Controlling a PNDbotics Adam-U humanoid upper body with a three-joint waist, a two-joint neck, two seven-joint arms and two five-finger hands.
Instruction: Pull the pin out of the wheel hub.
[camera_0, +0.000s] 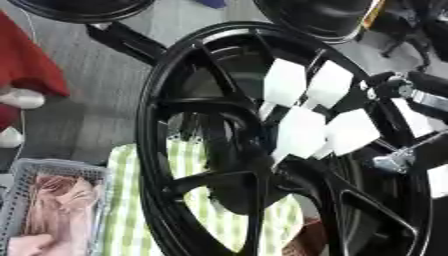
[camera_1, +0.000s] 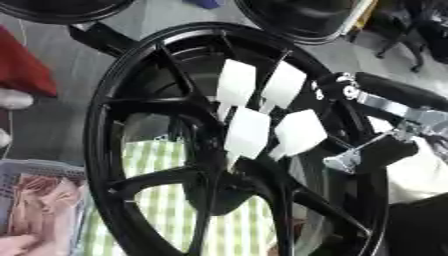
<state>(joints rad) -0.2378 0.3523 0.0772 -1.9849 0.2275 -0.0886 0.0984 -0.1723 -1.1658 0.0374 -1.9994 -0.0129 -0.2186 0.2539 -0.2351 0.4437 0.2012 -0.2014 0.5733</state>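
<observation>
The right hand is spreading its white-tipped fingers, straight and released, across the black wheel, covering the hub. The pin is not showing, presumably lying behind those fingers. The left hand is out of view.

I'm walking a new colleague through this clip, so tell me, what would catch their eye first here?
A big black spoked wheel stands upright and fills most of the view. At its centre, the robot's right hand, with white finger segments, reaches in from the right against the hub. Behind the spokes at lower left lies a green-and-white checked cloth, with a grey basket of pink fabric beside it.
</observation>
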